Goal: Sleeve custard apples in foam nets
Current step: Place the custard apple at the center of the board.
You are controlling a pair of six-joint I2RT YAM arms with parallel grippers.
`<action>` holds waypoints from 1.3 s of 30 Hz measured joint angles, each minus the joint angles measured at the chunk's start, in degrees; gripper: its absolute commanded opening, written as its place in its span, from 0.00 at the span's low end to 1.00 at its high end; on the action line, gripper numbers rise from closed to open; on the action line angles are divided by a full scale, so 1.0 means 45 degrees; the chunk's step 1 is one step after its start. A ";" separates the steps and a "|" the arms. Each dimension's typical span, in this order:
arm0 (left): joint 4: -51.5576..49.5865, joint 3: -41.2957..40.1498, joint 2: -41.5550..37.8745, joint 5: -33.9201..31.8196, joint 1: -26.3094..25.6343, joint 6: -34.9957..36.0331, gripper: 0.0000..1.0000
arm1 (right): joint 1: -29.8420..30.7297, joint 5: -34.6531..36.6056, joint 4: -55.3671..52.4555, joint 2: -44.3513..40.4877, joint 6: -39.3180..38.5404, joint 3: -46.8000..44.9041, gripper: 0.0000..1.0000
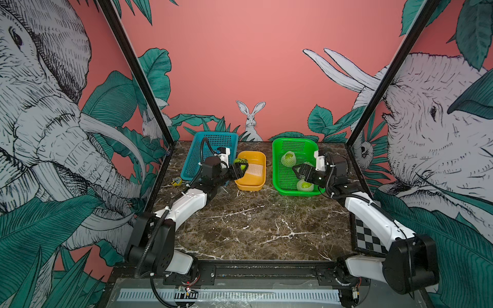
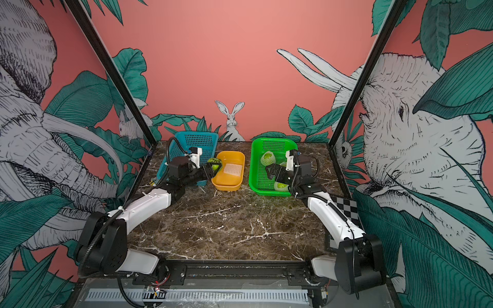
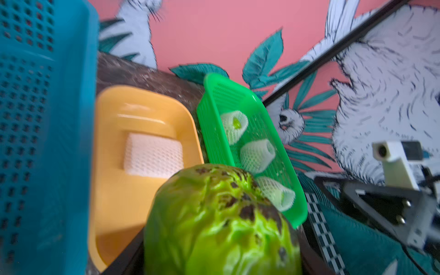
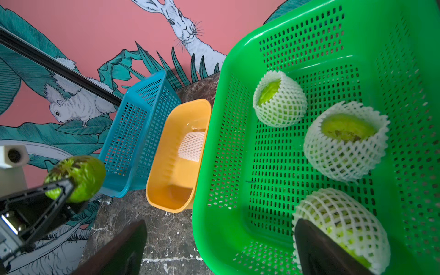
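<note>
Custard apple [image 3: 221, 226], unsleeved, sits clamped in left gripper [image 1: 239, 168] by yellow tray [image 1: 249, 186]. Right gripper [image 1: 298, 172] gapes over green basket [image 1: 274, 165].

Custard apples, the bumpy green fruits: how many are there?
4. Three fruits sit in white foam nets inside the green plastic basket; one bare fruit is in the left gripper near the yellow tub.

three netted custard apples [image 1: 288, 159] in the right basket [image 1: 293, 139]; one foam net [image 1: 256, 170] in the middle tub [image 1: 249, 187]

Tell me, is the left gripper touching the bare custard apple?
Touching. The right wrist view shows the left gripper clamped on the bare custard apple.
</note>
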 measured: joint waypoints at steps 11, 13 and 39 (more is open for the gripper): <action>-0.1851 -0.1433 -0.1001 -0.0743 -0.4041 0.0758 0.59 | 0.0141 0.0214 -0.0359 -0.0486 -0.0024 -0.0500 0.99; -0.2011 -0.1681 -0.1010 -0.0991 -0.4731 0.0971 0.61 | 0.0141 0.0272 -0.0471 -0.0588 -0.0117 -0.0500 0.99; -0.4342 -0.1341 0.0432 -0.3332 -0.6008 0.1350 0.99 | 0.0185 0.1734 -0.2084 -0.1166 -0.1161 0.0000 0.99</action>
